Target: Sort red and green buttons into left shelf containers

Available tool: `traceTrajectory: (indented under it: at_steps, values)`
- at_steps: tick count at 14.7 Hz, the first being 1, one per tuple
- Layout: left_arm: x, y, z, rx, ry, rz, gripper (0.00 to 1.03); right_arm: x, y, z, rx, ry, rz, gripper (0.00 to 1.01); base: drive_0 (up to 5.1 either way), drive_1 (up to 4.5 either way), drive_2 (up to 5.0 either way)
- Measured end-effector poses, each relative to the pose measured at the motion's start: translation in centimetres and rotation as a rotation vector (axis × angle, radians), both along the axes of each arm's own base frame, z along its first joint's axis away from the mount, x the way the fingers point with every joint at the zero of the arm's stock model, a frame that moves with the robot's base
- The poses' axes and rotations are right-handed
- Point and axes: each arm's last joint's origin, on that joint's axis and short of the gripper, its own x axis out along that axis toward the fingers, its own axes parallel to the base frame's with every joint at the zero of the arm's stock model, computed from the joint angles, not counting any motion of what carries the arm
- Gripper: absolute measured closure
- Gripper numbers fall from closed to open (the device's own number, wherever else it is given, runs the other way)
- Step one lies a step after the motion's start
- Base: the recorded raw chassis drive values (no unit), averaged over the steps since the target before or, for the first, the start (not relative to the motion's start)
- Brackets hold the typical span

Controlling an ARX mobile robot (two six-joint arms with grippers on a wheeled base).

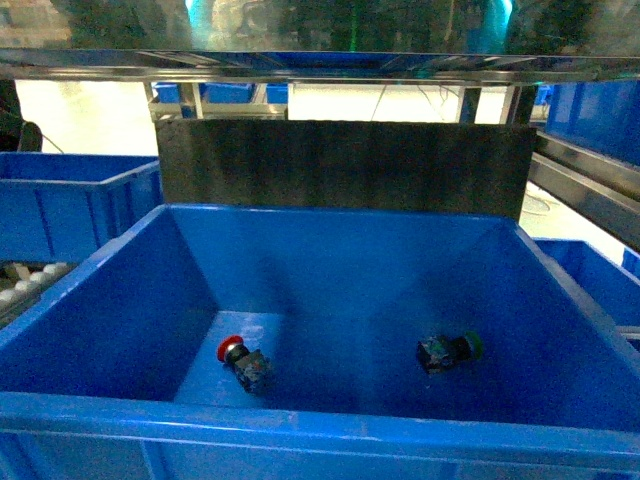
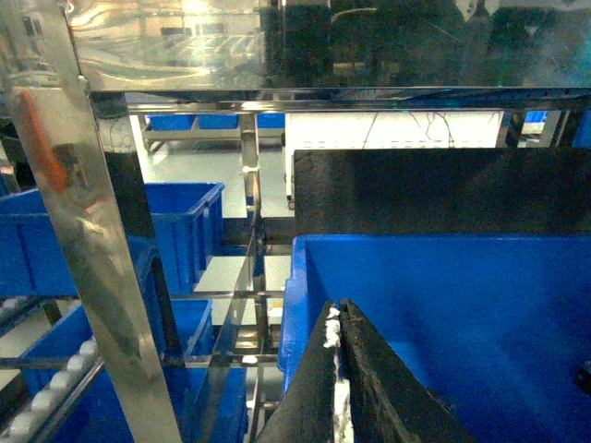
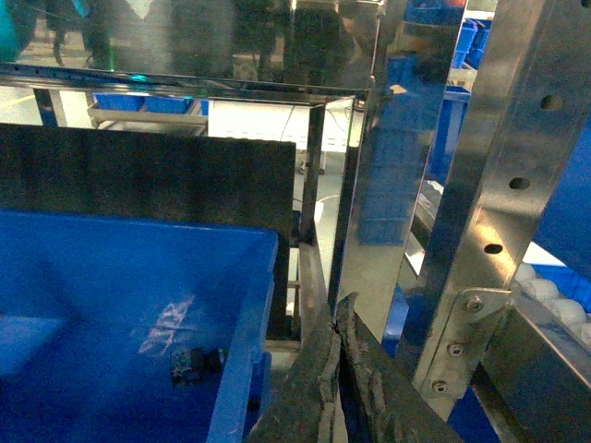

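The red button [image 1: 240,360] lies on its side on the floor of a large blue bin [image 1: 300,425], left of centre. The green button [image 1: 450,351] lies to its right on the same floor, and shows as a dark lump [image 3: 194,363] in the right wrist view. A left shelf container [image 1: 70,205] stands beyond the bin's left wall; the left wrist view shows it as a blue bin [image 2: 185,226]. My left gripper [image 2: 337,316] is shut and empty over the big bin's left rim. My right gripper [image 3: 340,312] is shut and empty outside its right rim. Neither shows in the head view.
A dark panel [image 1: 345,165] stands behind the big bin. Metal shelf uprights [image 2: 83,231] [image 3: 499,185] rise close to each gripper. White rollers [image 1: 30,280] run under the left bin. Another blue bin [image 1: 590,270] sits at right, under a steel shelf [image 1: 320,65].
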Motion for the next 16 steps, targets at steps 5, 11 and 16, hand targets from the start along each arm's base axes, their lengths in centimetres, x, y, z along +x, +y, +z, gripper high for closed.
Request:
traceTrajectory:
  at_steps: [5,11,16]
  values:
    - [-0.4,0.0,0.1,0.000,0.004,0.000,1.01,-0.4,0.0,0.1,0.000,0.000,0.000,0.99,0.0,0.00,0.0]
    - [-2.6,0.0,0.7,0.000,-0.019,0.001,1.01,-2.3,0.0,0.4,0.000,-0.012,0.000,0.99,0.0,0.00,0.0]
    - [-4.5,0.0,0.2,0.000,0.002,0.001,1.01,-4.0,0.0,0.0,0.000,0.000,0.002,0.99,0.0,0.00,0.0]
